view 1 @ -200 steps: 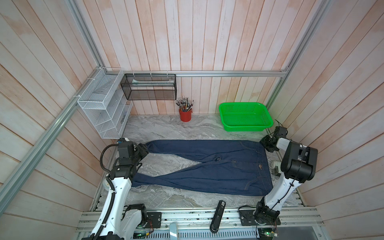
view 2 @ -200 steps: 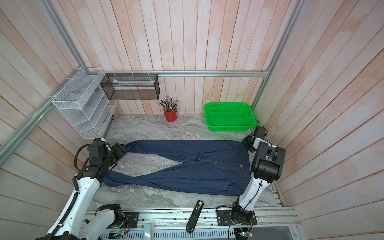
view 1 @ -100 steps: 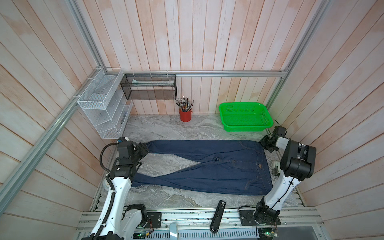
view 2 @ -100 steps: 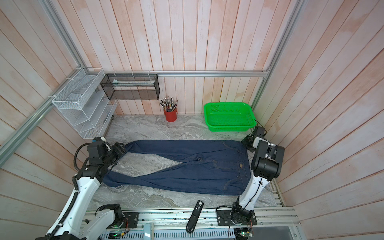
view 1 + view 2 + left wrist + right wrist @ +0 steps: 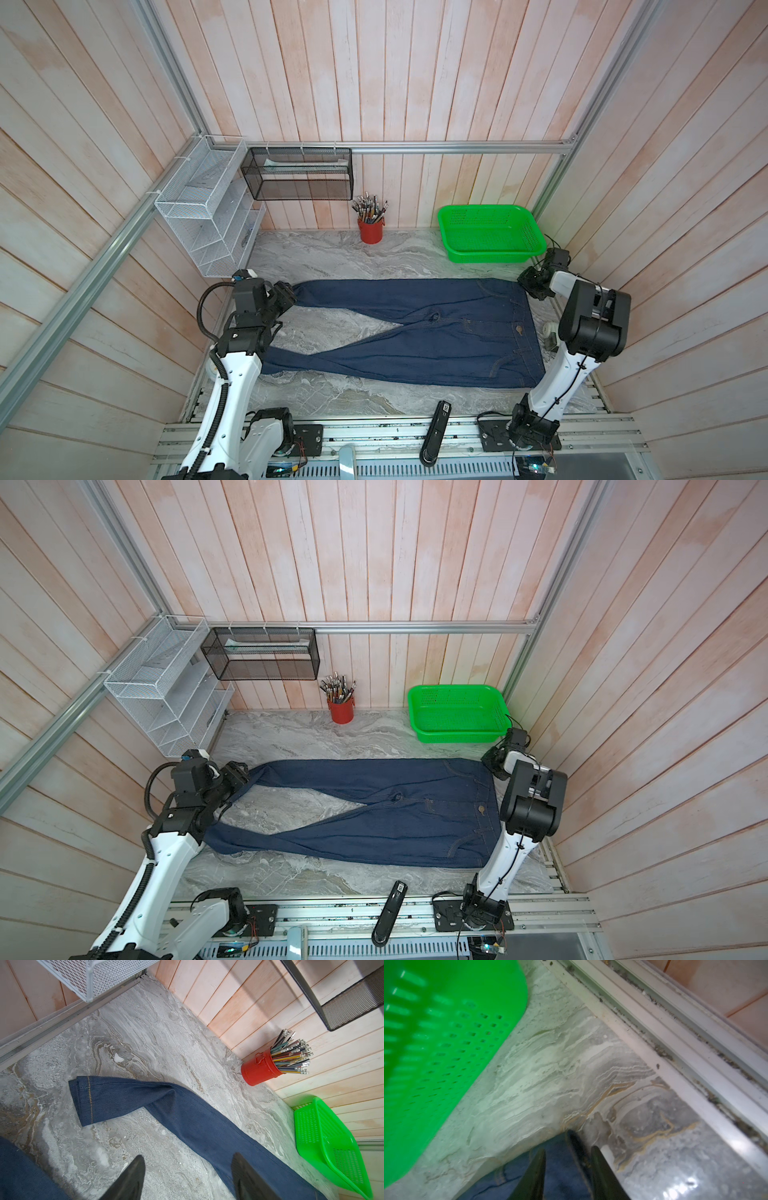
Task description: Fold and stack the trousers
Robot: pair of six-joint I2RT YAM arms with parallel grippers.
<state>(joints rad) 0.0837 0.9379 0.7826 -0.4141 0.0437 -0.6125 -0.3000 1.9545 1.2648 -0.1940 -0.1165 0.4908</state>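
Dark blue trousers [image 5: 436,332] [image 5: 395,812] lie flat on the marble table, waist to the right and both legs pointing left. My left gripper [image 5: 289,297] [image 5: 239,777] hovers open beside the far leg near its hem. In the left wrist view the left gripper [image 5: 188,1156] is empty, with one finger over the leg of the trousers [image 5: 187,1118]. My right gripper [image 5: 530,286] [image 5: 492,764] is at the far corner of the waistband. In the right wrist view the right gripper [image 5: 568,1149] stands open, its jaws straddling the raised waistband edge of the trousers [image 5: 562,1167].
A green basket [image 5: 490,249] sits at the back right, close to the right gripper. A red cup of pencils [image 5: 371,230] stands at the back wall. A white wire rack [image 5: 208,224] and a black mesh shelf [image 5: 299,178] hang at the back left. A black handheld device [image 5: 434,432] lies on the front rail.
The right gripper has shifted slightly along the far waistband corner. The left arm and the trousers have not visibly moved.
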